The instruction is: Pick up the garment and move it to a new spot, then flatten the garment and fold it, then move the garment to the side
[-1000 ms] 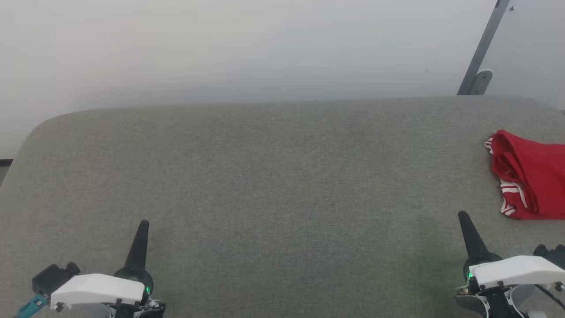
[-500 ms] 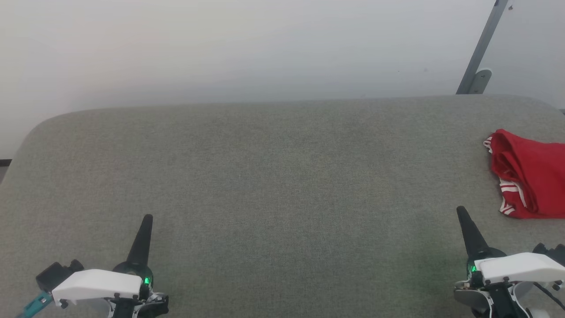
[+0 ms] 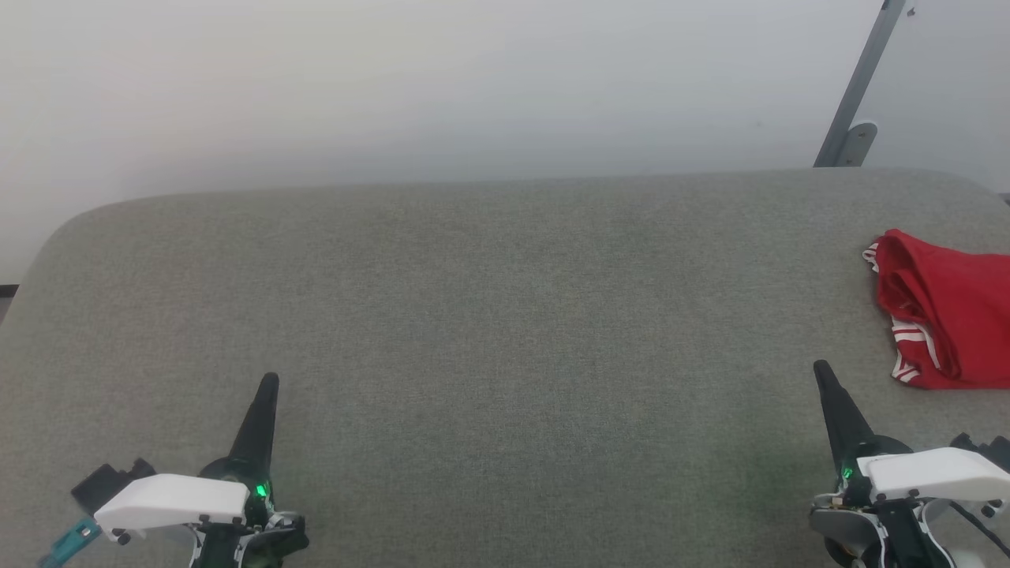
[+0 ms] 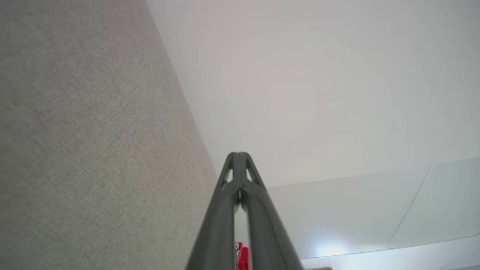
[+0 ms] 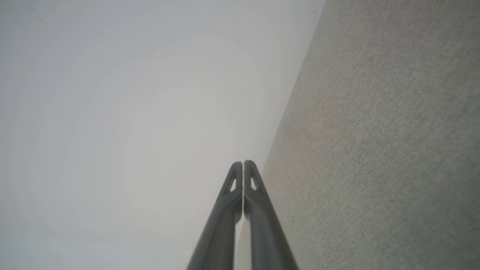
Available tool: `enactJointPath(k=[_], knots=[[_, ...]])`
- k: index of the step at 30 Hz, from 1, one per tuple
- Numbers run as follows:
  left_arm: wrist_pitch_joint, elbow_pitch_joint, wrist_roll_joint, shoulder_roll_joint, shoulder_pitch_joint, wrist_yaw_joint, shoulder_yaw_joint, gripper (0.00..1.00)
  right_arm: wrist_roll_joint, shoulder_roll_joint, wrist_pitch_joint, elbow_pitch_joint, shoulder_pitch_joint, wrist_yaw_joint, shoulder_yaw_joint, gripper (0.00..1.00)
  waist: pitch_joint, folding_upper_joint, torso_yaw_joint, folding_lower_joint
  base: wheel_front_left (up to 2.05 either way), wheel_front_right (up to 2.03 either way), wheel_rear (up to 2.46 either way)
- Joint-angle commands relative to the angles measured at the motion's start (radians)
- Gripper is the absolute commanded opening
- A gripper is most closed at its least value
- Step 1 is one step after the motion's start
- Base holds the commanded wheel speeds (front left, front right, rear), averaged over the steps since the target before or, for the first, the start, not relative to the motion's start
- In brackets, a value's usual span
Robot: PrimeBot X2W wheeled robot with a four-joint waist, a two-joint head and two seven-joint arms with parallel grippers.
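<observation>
Left tool: we see the left tool well above the near left part of the bench, its two dark fingers pressed together to one point with nothing between them. In its wrist view the left tool has its tips meeting.
Right tool: the right tool sits over the near right part, likewise closed tight on nothing. In its wrist view the right tool has a hairline seam between the fingers.
Garment: the garment, bright red with red-and-white striped trim, lies folded on the bench ahead of and to the right of the right tool. It is near that tool but apart from it, and far across from the left tool. The head view's right edge cuts it off. We catch a sliver of the garment between the left tool's finger shanks.
Bench: the bench is covered in grey-green woven fabric with rounded far corners. It stretches ahead of both tools and between them.
Room: a plain pale wall stands beyond the bench's far edge, ahead of both tools.
Strut: a grey metal strut leans up the wall beyond the garment, with a rounded bracket at its foot.
</observation>
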Motion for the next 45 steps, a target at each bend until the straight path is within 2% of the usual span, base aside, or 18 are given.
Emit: enactJointPath(k=[1,25,45], knots=[[0.008,-0.007,-0.025,-0.004,-0.017,0.0,0.006,0.0,0.023,0.002,0.006,-0.009,-0.017,0.0,-0.003,0.0,0.0,0.0,0.0,0.0,0.0,0.0,0.0],[0.049,-0.005,-0.157,-0.029,-0.037,0.0,0.015,0.0,0.173,0.019,0.048,-0.025,-0.02,0.0,-0.014,0.0,0.003,0.0,-0.005,0.0,0.0,0.0,0.0],[0.049,-0.005,-0.157,-0.029,-0.037,0.0,0.014,0.0,0.171,0.018,0.047,-0.024,-0.019,0.0,-0.014,0.0,0.003,0.0,-0.005,0.0,0.0,0.0,0.0]])
